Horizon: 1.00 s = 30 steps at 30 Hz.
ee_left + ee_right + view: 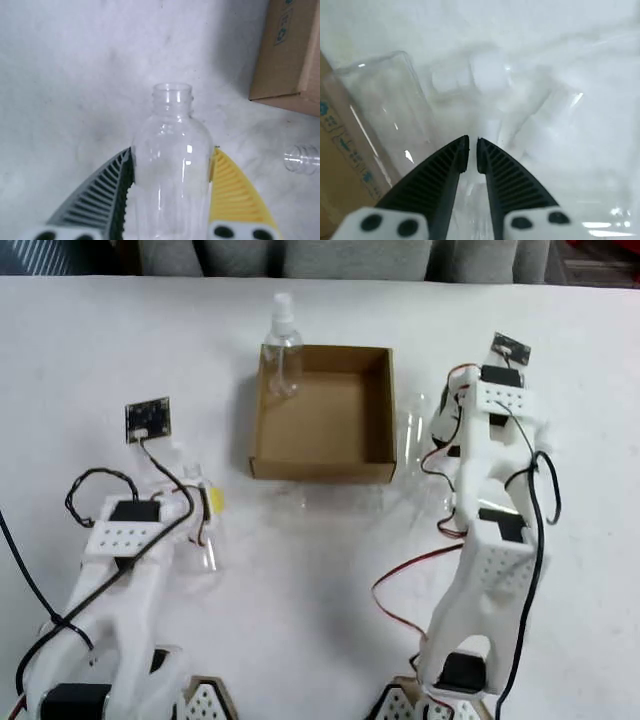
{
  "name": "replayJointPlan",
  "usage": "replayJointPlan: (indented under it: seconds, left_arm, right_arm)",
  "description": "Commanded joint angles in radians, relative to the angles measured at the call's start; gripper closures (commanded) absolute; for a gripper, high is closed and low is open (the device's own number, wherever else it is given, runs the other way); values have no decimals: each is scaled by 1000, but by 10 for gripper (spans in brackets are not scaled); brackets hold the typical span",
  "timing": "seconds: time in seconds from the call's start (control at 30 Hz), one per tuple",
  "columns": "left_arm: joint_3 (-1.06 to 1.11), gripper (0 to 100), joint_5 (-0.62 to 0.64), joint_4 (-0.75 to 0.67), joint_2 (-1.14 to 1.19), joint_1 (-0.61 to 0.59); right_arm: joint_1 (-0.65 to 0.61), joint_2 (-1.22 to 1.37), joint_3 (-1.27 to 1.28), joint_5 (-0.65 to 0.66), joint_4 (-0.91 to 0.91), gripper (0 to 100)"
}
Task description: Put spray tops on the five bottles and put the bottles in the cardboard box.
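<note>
High view, bench: white bench (90, 370) with a cardboard box (322, 469) near its centre, open side up.
High view, capped bottle: the capped bottle (282, 345) stands upright inside the box, in the corner at 11 o'clock.
High view, left arm: the left arm (125, 540) sits at 8 o'clock of the box, and the left tool (203, 498) shows its yellow finger.
High view, right arm: the right arm (490, 540) stands at 3 o'clock of the box. Loose clear bottles (415, 430) lie between it and the box wall.
Left wrist view, tool: grey finger (95, 200) and yellow finger (235, 195) are clamped on the shoulders of the held bottle (172, 170), whose neck is open.
Left wrist view, surroundings: a box corner is near, and a spare bottle neck (302, 159) lies on the bench just off it.
Right wrist view, tool: the right tool (472, 149) has its fingers drawn together, with a bare slit between them.
Right wrist view, goods: a lying bottle (385, 107) rests just beside the box wall. There is blurred clear plastic beyond the fingertips.
</note>
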Motion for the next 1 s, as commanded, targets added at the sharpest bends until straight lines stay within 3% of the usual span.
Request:
replayJointPlan:
  seconds: [0.0,0.1,0.73,0.87,0.97]
  left_arm:
    - [-3,980,-12,-23,-41,-8]
    - [-3,980,-12,-23,-41,-8]
    - [-3,980,-12,-25,-41,-5]
    - [-3,980,-12,-25,-41,-7]
    - [-3,980,-12,-25,-41,-7]
  right_arm:
    - [-19,39,-81,-11,18,897]
    - [-18,61,-87,-11,21,848]
    - [-42,160,-209,-3,179,863]
    - [-44,160,-278,3,249,991]
    - [-42,159,-333,60,323,978]
